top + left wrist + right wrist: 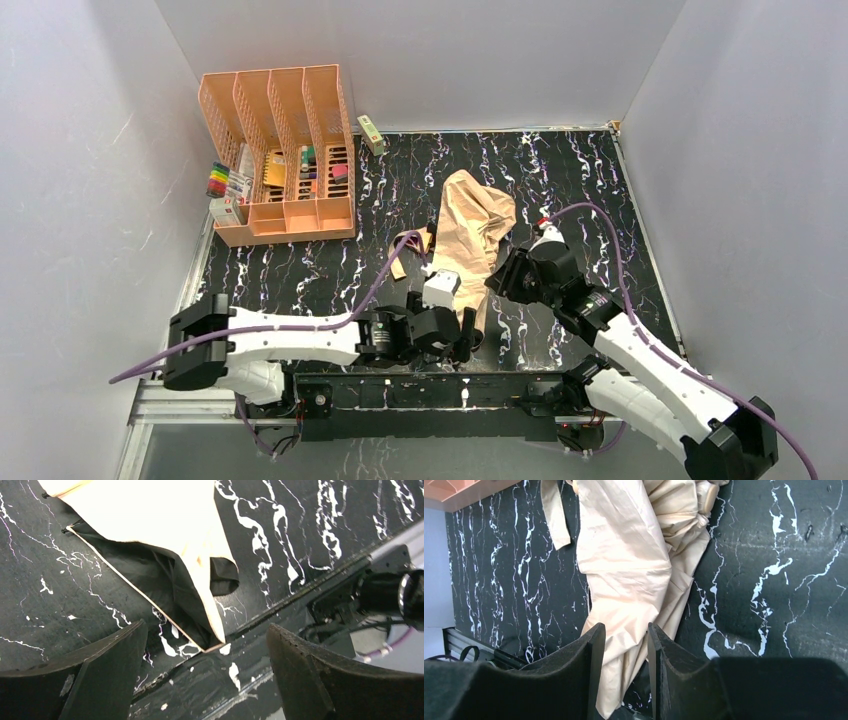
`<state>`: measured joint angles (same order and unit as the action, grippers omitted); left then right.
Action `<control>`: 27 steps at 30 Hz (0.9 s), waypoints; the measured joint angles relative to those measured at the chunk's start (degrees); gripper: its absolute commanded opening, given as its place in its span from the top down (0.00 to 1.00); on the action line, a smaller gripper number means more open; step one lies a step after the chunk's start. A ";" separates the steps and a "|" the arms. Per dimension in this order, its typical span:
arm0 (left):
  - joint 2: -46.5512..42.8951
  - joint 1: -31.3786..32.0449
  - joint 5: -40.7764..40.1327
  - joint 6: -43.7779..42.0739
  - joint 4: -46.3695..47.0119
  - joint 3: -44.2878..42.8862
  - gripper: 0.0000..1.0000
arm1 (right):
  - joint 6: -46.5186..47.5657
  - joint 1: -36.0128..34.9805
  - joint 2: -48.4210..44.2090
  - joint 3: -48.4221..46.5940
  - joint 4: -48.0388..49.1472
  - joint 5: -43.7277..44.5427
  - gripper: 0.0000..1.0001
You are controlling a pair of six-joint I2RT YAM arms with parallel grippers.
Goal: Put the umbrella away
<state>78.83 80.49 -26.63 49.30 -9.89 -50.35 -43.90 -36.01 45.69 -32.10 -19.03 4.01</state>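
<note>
The umbrella [475, 225] lies collapsed in the middle of the black marble table, its pale peach fabric loose and crumpled. Its strap [555, 515] trails off to one side, and the small tan handle [709, 495] sits at the far end. My left gripper [207, 627] hovers open just short of the near corner of the fabric [150, 515], where the dark lining shows. It holds nothing. My right gripper [624, 627] hovers part open by the right edge of the umbrella [624, 565]. In the top view the left gripper [468, 335] and right gripper [500, 275] flank the umbrella's near end.
A peach-orange slotted desk organizer [280, 150] with stationery stands at the back left, with marker packs [222, 185] beside it. A small green box [371, 133] lies near the back wall. The table's metal front rail [390, 555] runs close to the left gripper.
</note>
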 measured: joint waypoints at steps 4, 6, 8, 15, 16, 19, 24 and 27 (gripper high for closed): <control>5.35 0.26 -2.89 2.60 -0.66 -2.64 0.25 | -0.72 0.00 -1.49 0.13 -1.68 0.24 0.55; 7.72 0.26 -3.91 3.45 -0.72 -3.67 0.32 | -0.96 0.00 -2.23 0.28 -1.99 0.35 0.55; 9.86 0.26 -4.74 4.24 -0.94 -4.50 0.37 | -1.14 0.00 -3.17 0.76 -2.23 0.35 0.54; 13.20 0.26 -5.31 5.84 -0.87 -4.98 0.64 | -1.40 0.00 -4.57 1.16 -3.98 0.35 0.54; 13.38 0.26 -5.29 5.97 -0.76 -4.98 0.70 | -1.42 0.00 -4.81 1.16 -4.04 0.35 0.54; 13.46 0.26 -5.09 6.27 -0.42 -4.96 0.88 | -1.42 0.00 -5.20 1.16 -4.07 0.35 0.54; 12.44 0.26 -4.26 4.28 1.22 -4.24 1.00 | -1.44 0.00 -5.57 1.16 -4.63 0.33 0.54; 8.17 0.26 -3.13 0.81 3.76 -2.67 1.00 | -1.60 0.00 -5.97 1.16 -4.87 0.33 0.54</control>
<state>87.00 80.75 -29.76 50.11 -6.13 -53.01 -45.50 -36.01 39.72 -30.94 -23.90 4.34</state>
